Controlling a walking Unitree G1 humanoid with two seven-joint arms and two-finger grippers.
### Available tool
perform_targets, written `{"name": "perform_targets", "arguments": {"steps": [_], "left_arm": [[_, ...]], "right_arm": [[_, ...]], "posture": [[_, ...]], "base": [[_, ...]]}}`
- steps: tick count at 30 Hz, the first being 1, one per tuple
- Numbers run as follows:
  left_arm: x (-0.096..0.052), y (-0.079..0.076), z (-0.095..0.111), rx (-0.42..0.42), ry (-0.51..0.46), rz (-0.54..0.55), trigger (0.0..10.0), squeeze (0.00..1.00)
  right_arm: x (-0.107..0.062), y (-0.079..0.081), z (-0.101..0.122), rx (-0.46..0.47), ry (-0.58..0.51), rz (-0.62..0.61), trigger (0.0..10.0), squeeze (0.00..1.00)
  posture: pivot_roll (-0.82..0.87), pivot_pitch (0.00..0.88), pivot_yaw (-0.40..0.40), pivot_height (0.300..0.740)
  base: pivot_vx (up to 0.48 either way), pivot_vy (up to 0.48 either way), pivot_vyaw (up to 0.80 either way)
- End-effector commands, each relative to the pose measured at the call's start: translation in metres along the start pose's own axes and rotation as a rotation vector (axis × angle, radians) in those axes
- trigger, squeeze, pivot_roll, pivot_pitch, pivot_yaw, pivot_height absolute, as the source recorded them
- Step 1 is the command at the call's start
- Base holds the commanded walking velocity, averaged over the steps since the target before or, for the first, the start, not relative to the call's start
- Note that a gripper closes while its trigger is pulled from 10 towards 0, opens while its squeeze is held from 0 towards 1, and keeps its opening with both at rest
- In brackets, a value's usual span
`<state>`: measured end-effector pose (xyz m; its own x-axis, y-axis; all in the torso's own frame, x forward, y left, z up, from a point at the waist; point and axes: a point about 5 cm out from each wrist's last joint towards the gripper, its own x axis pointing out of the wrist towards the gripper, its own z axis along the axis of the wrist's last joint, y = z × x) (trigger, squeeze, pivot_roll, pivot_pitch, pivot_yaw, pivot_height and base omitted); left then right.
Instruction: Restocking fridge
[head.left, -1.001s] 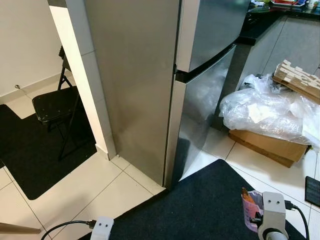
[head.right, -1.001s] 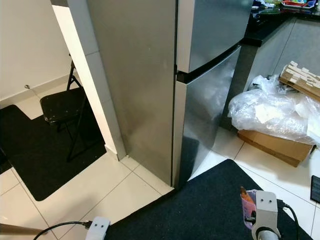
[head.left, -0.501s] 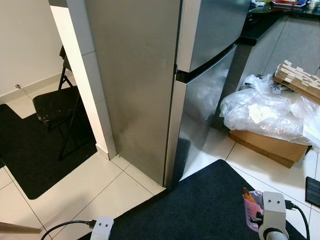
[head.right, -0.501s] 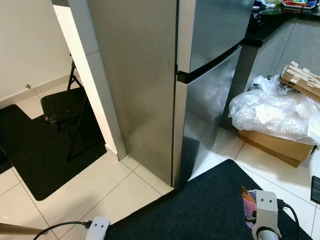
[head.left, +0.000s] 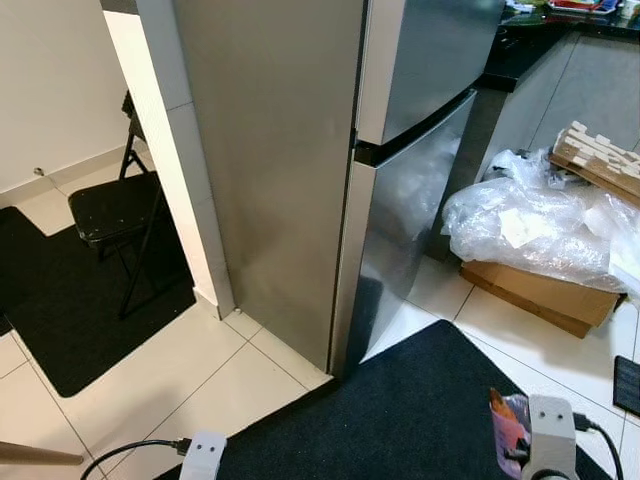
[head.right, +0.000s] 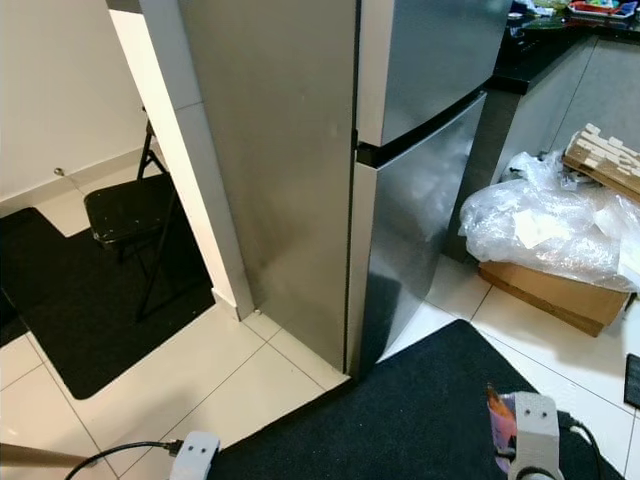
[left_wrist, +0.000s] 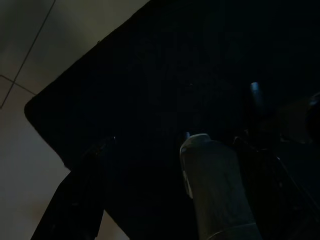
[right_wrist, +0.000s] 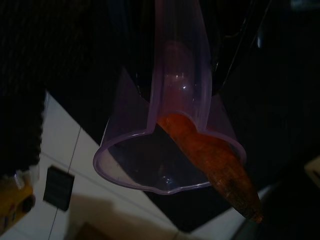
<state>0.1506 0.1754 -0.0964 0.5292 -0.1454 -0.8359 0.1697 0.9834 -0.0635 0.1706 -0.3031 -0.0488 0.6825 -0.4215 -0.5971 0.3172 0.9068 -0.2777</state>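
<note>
The steel fridge (head.left: 290, 170) stands ahead with its upper door (head.left: 435, 55) and lower door (head.left: 405, 225) both closed. Low at the right, my right gripper (right_wrist: 175, 75) is shut on a clear purple container (right_wrist: 167, 155), also visible as the container (head.left: 507, 432) by the wrist mount. An orange carrot (right_wrist: 212, 167) sticks out of its mouth. My left arm (head.left: 204, 455) hangs low at the left; its gripper (left_wrist: 175, 200) is open over the dark mat, in a very dim view.
A black mat (head.left: 410, 410) lies before the fridge. A black folding chair (head.left: 112, 210) stands left of a tiled pillar (head.left: 180, 170). Right of the fridge, bagged plastic (head.left: 535, 225) sits on a cardboard box (head.left: 540, 295), with wooden slats (head.left: 598, 160) behind.
The view has shifted slightly. My right arm with the container has sunk a little lower in the picture.
</note>
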Motion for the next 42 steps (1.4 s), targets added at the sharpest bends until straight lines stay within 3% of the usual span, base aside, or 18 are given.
{"name": "perform_targets", "arguments": {"steps": [1,16,42], "left_arm": [[-0.001,0.002,-0.001,0.0,0.004,0.009,10.0,0.0],[-0.001,0.004,-0.001,0.0,0.002,0.015,10.0,0.0],[0.002,0.0,0.006,-0.036,-0.018,0.028,10.0,0.0]], "right_arm": [[-0.001,0.0,-0.003,0.011,0.01,-0.014,10.0,0.0],[-0.009,0.005,-0.024,-0.002,0.084,-0.001,10.0,0.0],[-0.01,0.008,-0.028,-0.002,0.108,0.01,10.0,0.0]], "posture": [[0.07,0.0,0.015,0.74],[0.07,0.0,0.014,0.74],[0.06,0.0,-0.007,0.74]], "base": [[0.0,0.0,0.0],[0.0,0.0,0.0],[0.0,0.0,0.0]]}}
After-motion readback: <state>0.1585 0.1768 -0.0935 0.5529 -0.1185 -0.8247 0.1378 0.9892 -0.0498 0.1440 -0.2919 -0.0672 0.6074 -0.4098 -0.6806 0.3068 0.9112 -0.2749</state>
